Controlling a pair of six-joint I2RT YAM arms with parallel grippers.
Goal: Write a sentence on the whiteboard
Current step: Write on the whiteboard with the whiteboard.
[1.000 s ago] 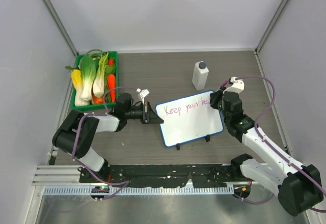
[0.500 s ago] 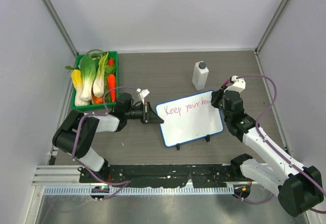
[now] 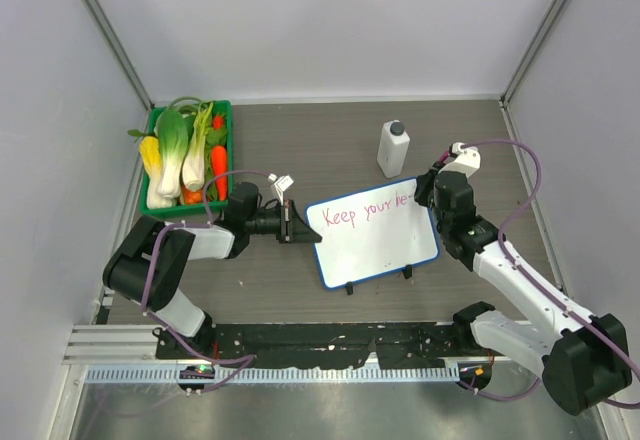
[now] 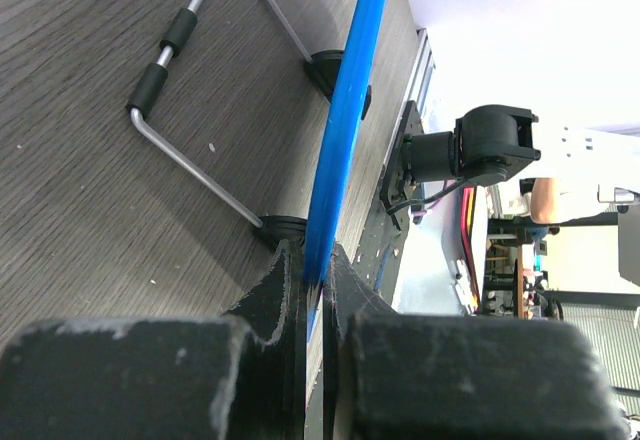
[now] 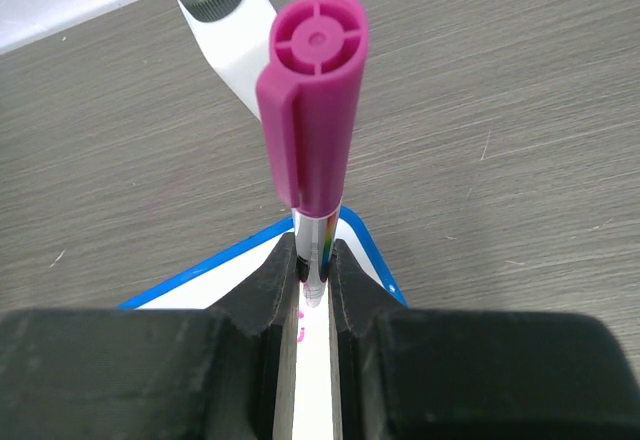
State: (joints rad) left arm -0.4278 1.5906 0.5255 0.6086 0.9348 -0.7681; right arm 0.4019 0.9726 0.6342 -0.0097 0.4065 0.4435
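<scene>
The whiteboard point(image 3: 375, 240), white with a thin blue rim, stands propped mid-table on two black feet. Pink-red words of the sentence point(image 3: 365, 208) run along its top, reading "Keep your" plus a few more letters. My left gripper point(image 3: 296, 224) is shut on the board's left rim, seen as a blue edge point(image 4: 345, 120) between the fingers point(image 4: 280, 295). My right gripper point(image 5: 313, 280) is shut on a marker with a magenta cap point(image 5: 312, 90), at the board's top right corner point(image 5: 365, 250). Pink marks point(image 5: 301, 325) show just under the tip.
A white bottle with a dark cap point(image 3: 393, 148) stands just behind the board, close to the right gripper point(image 3: 432, 190). A green crate point(image 3: 155, 200) of toy vegetables sits at the far left. The board's wire stand point(image 4: 190, 140) rests on the wood table behind it.
The right gripper with the marker has shifted slightly to the right and back along the top of the board. The left arm and the board have not moved.
</scene>
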